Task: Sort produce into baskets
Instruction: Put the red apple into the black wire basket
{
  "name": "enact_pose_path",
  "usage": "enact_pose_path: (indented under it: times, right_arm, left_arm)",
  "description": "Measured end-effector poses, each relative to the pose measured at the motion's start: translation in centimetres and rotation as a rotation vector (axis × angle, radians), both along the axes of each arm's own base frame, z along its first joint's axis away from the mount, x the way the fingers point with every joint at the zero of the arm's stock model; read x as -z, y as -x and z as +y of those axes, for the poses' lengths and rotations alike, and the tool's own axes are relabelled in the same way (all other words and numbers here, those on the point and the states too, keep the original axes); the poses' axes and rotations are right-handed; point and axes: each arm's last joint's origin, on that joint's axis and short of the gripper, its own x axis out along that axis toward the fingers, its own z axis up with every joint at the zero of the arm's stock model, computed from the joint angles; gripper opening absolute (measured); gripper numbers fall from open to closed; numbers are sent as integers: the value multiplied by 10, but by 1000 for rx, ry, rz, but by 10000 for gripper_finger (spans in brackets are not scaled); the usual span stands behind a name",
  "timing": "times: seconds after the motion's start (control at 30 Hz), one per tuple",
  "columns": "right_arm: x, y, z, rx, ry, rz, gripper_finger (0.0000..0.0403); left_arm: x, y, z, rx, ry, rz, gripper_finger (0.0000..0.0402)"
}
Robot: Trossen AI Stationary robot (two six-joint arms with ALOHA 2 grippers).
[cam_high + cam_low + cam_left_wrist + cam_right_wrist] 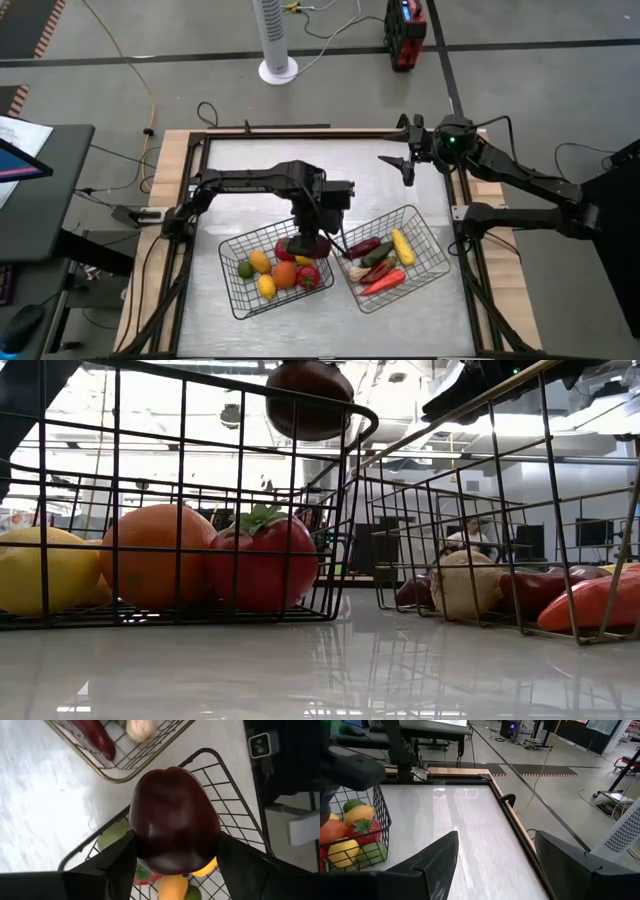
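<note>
Left tool (308,243), high view: I see it over the left basket (232,290); right tool (408,165) waits at the table's (250,170) far side. Left wrist view: fingers (120,862) clamped on a dark red apple (175,825). Right wrist view: jaws apart, empty.

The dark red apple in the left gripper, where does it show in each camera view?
High view: dark red apple under the left gripper, above the left basket.
Low view: top centre, above that basket's rim.
Left wrist view: centre, between the fingers.
Right wrist view: not visible.
Shared landmark: the left basket's rim.
</note>
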Motion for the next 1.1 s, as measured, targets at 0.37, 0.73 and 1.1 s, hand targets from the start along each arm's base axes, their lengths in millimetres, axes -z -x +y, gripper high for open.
enact_pose_path:
  times: [0.37, 0.73, 1.1]
  right_arm:
    - [2, 1, 0, -2, -5, 20, 292]
    - [1, 0, 0, -3, 2, 17, 292]
    - [-1, 0, 0, 4, -7, -9, 292]
  left_arm:
    - [1, 1, -12, -111, -110, 36, 240]
    - [-8, 38, -30, -211, -147, 106, 241]
    - [46, 81, -39, -334, -239, 204, 253]
